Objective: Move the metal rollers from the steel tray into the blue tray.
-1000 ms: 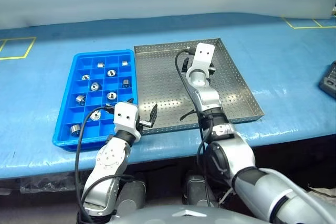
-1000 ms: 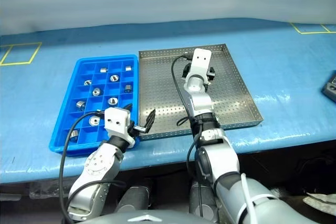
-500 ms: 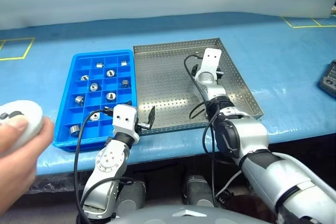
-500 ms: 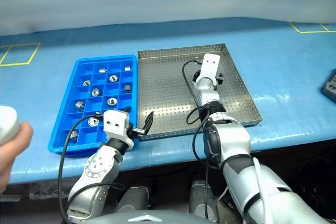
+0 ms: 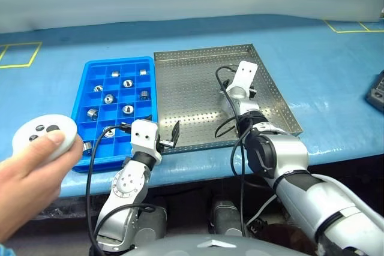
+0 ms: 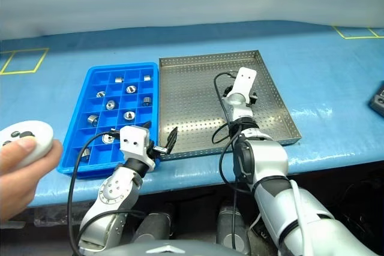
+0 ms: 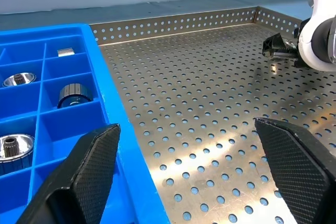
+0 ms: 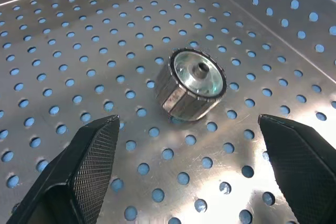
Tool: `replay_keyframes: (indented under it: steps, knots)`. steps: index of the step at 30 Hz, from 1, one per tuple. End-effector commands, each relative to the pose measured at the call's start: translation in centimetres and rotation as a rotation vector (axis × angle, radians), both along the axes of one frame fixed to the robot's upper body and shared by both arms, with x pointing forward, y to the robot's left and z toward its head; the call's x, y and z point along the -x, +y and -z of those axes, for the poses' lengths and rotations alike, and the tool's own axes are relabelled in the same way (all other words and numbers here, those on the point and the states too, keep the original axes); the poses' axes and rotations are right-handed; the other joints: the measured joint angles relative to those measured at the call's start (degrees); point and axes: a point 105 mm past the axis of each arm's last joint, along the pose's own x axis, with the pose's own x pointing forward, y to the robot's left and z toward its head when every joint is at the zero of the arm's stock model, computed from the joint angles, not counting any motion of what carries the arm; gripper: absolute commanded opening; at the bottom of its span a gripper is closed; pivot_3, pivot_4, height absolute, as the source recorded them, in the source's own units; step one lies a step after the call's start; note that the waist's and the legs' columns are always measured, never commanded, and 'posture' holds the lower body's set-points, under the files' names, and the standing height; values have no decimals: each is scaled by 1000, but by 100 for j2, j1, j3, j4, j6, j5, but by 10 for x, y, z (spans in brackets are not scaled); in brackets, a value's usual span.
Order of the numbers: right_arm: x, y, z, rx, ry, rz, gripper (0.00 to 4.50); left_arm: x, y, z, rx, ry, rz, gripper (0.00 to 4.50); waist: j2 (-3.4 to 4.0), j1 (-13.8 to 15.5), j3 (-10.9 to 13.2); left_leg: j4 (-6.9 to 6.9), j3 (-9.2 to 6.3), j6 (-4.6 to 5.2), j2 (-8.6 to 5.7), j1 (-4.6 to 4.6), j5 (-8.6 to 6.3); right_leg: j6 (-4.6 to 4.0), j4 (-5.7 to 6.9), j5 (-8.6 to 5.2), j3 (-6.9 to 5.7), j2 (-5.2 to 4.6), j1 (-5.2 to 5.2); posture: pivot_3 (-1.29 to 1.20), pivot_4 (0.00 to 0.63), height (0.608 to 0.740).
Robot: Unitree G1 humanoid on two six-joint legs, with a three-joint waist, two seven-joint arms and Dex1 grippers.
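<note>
A ribbed silver roller (image 8: 194, 84) with dark bore lies tilted on the steel tray (image 5: 192, 88), bare perforated floor around; right end effector (image 8: 191, 171) gapes wide, empty.

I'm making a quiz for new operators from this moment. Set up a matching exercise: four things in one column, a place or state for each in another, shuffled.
Things:
1. right gripper
2. left gripper
3. lone roller
4. white remote

Places or states:
A. on the steel tray, lying tilted
B. in a person's hand
C. open, at the blue tray and steel tray border
D. open, just short of the roller

Pairs: 1-D, 2-C, 3-A, 4-B
</note>
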Motion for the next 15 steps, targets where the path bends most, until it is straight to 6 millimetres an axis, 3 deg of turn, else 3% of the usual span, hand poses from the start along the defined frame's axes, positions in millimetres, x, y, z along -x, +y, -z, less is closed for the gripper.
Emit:
replay_keyframes:
  steps: [1, 11, 15]
  knots:
    - [-5, -5, -17, -8, -45, 31, 4461, 0, -2, -18, 13, -79, 1, 4500, 0, 13, 0, 0, 0, 0, 0, 0, 0, 0, 0, 0, 0, 0, 0, 262, 150, 740]
    - [-5, -9, -18, -61, -43, 82, 4461, -4, -1, -21, 19, -102, -7, 4500, 0, 99, 0, 0, 1, 0, 0, 0, 0, 0, 0, 0, 1, 1, 0, 267, 150, 740]
    - [-4, -3, -14, -110, -36, 78, 3212, -4, -3, -21, 22, -102, -5, 4500, 0, 103, 0, 1, 1, 0, 0, 0, 0, 0, 0, 0, 1, 1, 0, 255, 150, 740]
